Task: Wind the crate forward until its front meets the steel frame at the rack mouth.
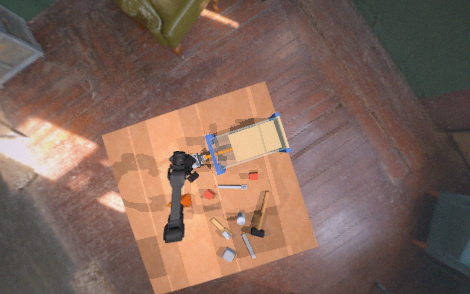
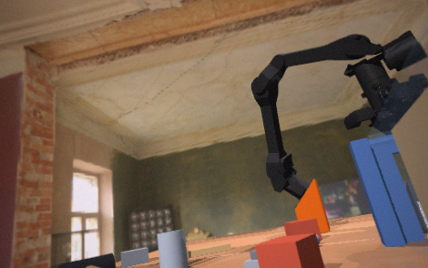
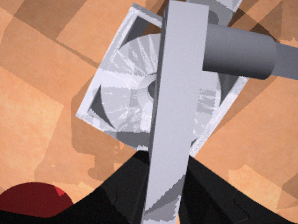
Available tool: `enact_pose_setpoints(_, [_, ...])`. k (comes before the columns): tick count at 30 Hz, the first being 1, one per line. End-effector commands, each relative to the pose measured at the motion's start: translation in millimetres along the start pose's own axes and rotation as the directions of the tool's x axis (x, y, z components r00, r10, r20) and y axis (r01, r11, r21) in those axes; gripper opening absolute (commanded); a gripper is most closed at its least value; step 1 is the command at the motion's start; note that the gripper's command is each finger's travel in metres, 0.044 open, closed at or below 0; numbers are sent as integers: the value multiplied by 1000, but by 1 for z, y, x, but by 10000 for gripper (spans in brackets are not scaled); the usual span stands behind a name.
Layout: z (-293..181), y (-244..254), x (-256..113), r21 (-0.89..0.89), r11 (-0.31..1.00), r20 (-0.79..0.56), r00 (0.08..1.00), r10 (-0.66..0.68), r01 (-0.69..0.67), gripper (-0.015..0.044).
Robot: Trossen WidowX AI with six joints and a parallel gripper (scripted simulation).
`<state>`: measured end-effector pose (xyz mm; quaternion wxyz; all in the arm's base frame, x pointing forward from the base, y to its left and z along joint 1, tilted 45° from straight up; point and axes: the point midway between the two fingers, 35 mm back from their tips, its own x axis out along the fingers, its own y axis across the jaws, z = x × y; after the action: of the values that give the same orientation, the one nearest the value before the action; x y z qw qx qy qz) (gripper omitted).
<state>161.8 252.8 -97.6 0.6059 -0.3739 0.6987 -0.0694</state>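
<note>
My gripper [image 3: 161, 162] is shut on the winch handle, whose flat grey bar [image 3: 181, 75] runs between the fingertips. In the wrist view its round grey boss [image 3: 240, 52] and narrower key [image 3: 287, 61] point sideways to the right; a red knob [image 3: 35, 202] shows at lower left. The winch [image 3: 120, 70] [image 1: 199, 160] lies beyond the bar, which partly covers its round hole [image 3: 152, 90]. Whether they touch is unclear. The tan crate [image 1: 246, 145] sits in the clear-panelled cubby, a gap behind the blue mouth frame [image 1: 213, 150] [image 2: 372, 191]. An orange strap [image 1: 224, 151] runs from it towards the winch.
Red blocks [image 1: 253, 176] [image 1: 209, 194] lie near the cubby and arm. A wrench [image 1: 231, 187], hammer [image 1: 262, 212], grey cylinder [image 1: 241, 218] [image 2: 172, 248], grey bar [image 1: 248, 245] and grey block [image 1: 229, 254] lie farther off. An orange piece [image 1: 186, 200] [image 2: 313, 210] stands beside the arm.
</note>
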Motion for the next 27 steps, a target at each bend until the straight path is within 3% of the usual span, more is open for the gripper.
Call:
enact_pose_setpoints(1, [1, -1, -5, 2, 995, 6, 995, 95, -95, 0])
enact_pose_setpoints(27, [2, -2, -4, 4, 864, -4, 864, 504, -504, 0])
